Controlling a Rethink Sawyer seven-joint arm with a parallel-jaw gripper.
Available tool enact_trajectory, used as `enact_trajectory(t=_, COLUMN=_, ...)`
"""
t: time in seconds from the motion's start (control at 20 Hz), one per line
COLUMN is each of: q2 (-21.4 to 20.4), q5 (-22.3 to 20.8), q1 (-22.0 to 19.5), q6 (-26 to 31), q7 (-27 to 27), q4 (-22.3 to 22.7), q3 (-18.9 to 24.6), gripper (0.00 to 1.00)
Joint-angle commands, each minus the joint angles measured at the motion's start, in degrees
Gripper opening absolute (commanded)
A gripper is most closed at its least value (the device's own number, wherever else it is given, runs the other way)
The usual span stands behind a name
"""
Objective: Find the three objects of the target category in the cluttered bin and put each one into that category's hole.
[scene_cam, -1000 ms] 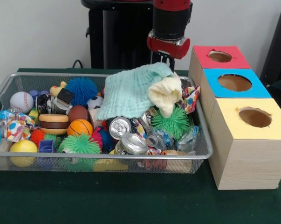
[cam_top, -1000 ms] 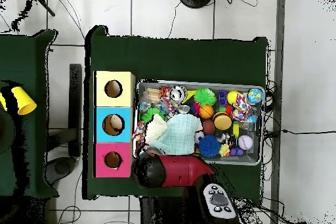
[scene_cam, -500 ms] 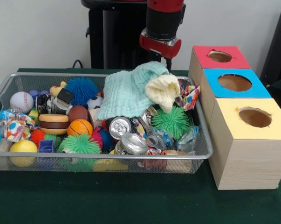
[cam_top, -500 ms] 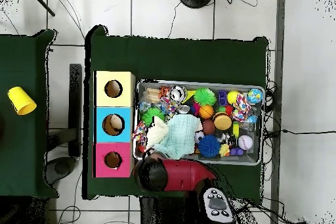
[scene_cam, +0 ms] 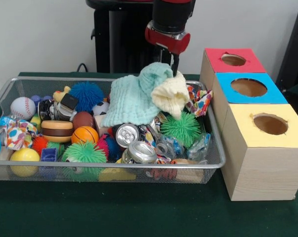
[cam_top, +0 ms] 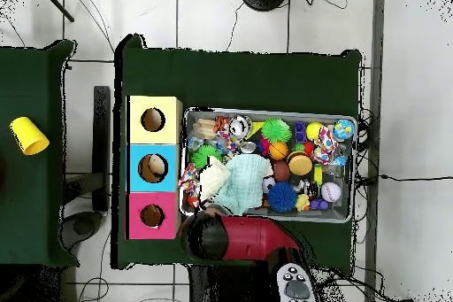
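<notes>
- The claw (scene_cam: 171, 64) hangs over the back right part of the bin, its tips hidden behind a bunched peak of cloth, so I cannot tell whether it is closed or spread
- The mint cloth (scene_cam: 133, 98) rises to a point right under the claw. I read that as a sign it is being picked up there, though the contact itself is hidden
- A cream cloth (scene_cam: 171, 94) hangs against the mint one on the box side, folded over it, and I judge it could come up along with it
- Both cloths drape over the heap and cover what lies below, so moving them would also open up the search
- A patterned cloth (scene_cam: 200, 102) sits just beside them at the bin's right wall. Cloth looks like the target group to me, but that is a guess
- Cans (scene_cam: 141, 152) and a green spiky ball (scene_cam: 181, 128) lie in front, clear of the claw
- The wire bin (scene_cam: 50, 166) stands just beside the three boxes: red box (scene_cam: 247, 64), blue box (scene_cam: 223, 91), yellow box (scene_cam: 242, 123). The red box is the one nearest the claw
</notes>
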Motion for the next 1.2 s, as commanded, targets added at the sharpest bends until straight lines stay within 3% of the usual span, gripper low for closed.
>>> enact_trajectory(t=0.05, q2=-5.0, q5=-2.8, q1=-2.4, q6=10.2, q7=-3.4, q4=-4.2, q3=-1.2, gripper=1.0)
enact_trajectory(t=0.2, q2=-7.2, q5=-5.8, q1=-4.4, q6=9.7, q7=-6.3, q4=-3.5, q3=-0.9, gripper=1.0)
enact_trajectory(t=0.45, q2=-6.9, q5=-12.3, q1=-10.1, q6=5.9, q7=-10.6, q4=-3.0, q3=1.7, gripper=1.0)
enact_trajectory(t=0.75, q2=-4.2, q5=-18.6, q1=-17.0, q6=3.1, q7=-12.4, q4=-4.7, q3=6.0, gripper=1.0)
enact_trajectory(t=1.2, q2=3.7, q5=-28.7, q1=-22.0, q6=-2.8, q7=-9.7, q4=-8.3, q3=9.8, gripper=1.0)
